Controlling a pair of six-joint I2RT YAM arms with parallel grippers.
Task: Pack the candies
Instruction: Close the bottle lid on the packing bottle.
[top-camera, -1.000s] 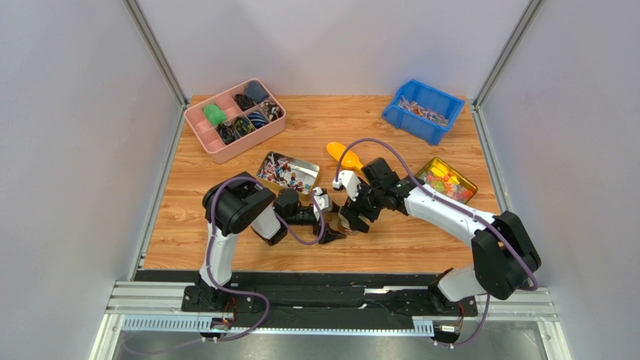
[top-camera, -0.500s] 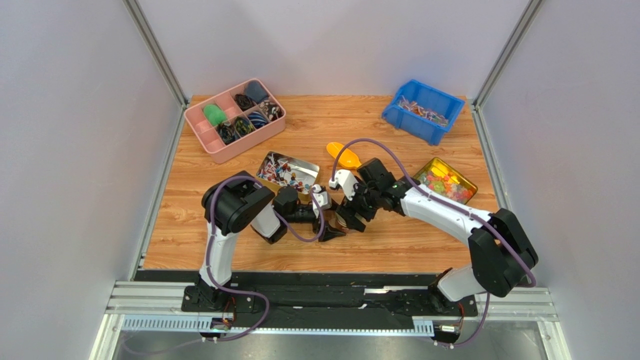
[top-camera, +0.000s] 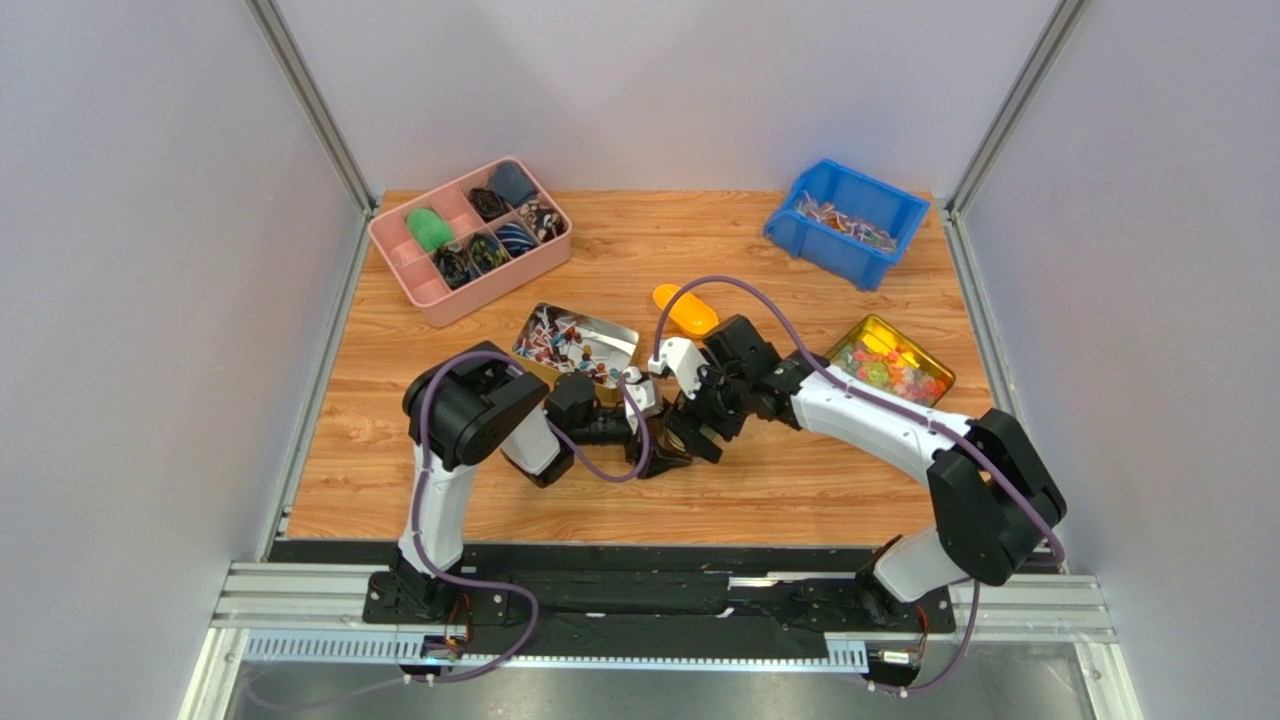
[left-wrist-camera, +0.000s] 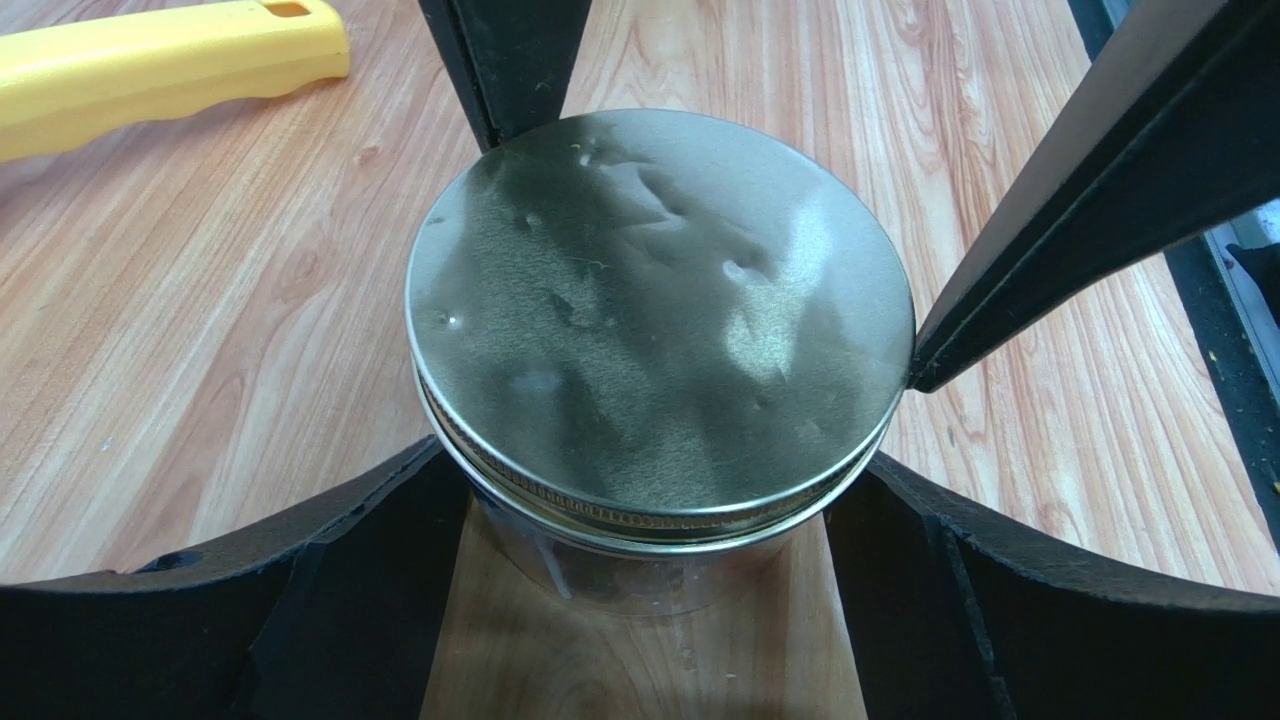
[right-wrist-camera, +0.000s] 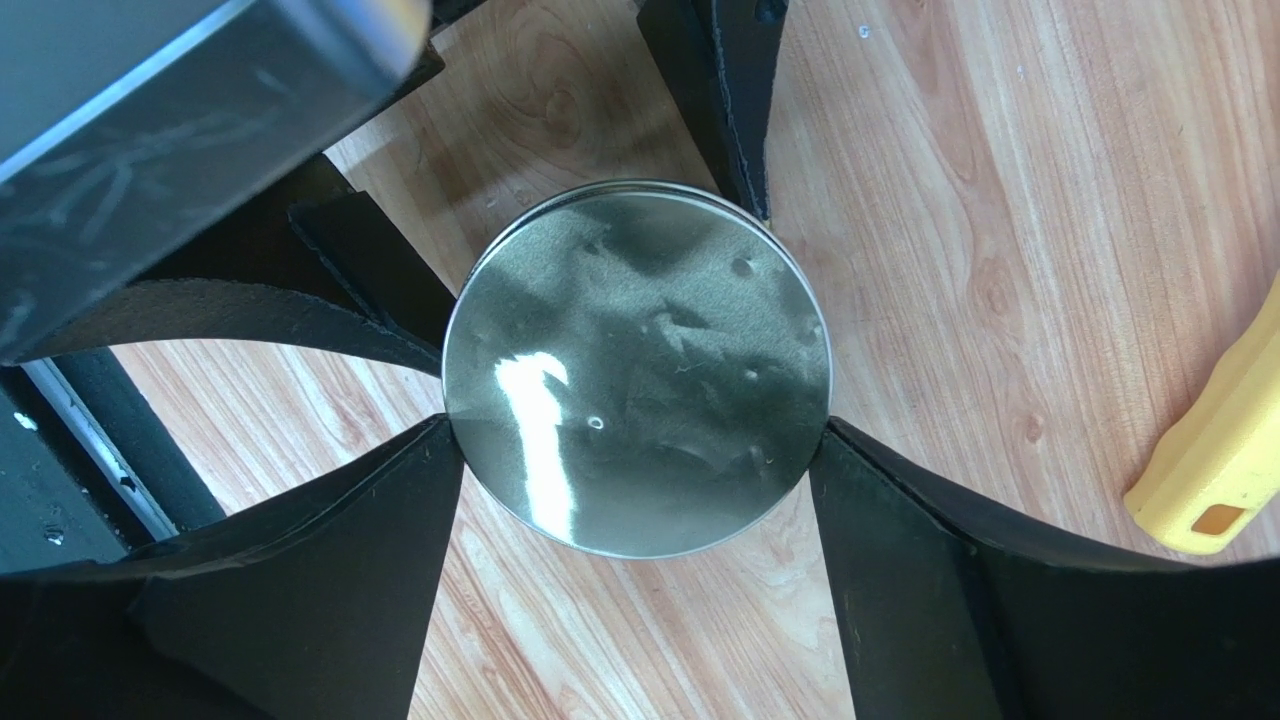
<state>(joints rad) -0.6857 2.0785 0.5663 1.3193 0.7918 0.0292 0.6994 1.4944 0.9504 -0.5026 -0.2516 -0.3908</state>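
Observation:
A clear glass jar (left-wrist-camera: 631, 567) with a silver metal lid (left-wrist-camera: 661, 315) stands on the wooden table between both arms. My left gripper (left-wrist-camera: 654, 473) has its black fingers (left-wrist-camera: 361, 570) pressed against the jar's sides just under the lid. My right gripper (right-wrist-camera: 634, 432) comes from above, its fingertips (right-wrist-camera: 428, 480) touching opposite edges of the lid (right-wrist-camera: 639, 368). In the top view both grippers (top-camera: 672, 444) meet over the jar and hide it. The candies (top-camera: 571, 342) lie in an open silver tin behind the left arm.
A yellow scoop (top-camera: 688, 311) lies just behind the jar. A gold tin of bright gummies (top-camera: 891, 363) sits to the right, a blue bin (top-camera: 846, 221) at the back right, a pink divided tray (top-camera: 469, 237) at the back left.
My right arm has shifted slightly left, its gripper still over the jar. The left gripper has narrowed a little around the jar.

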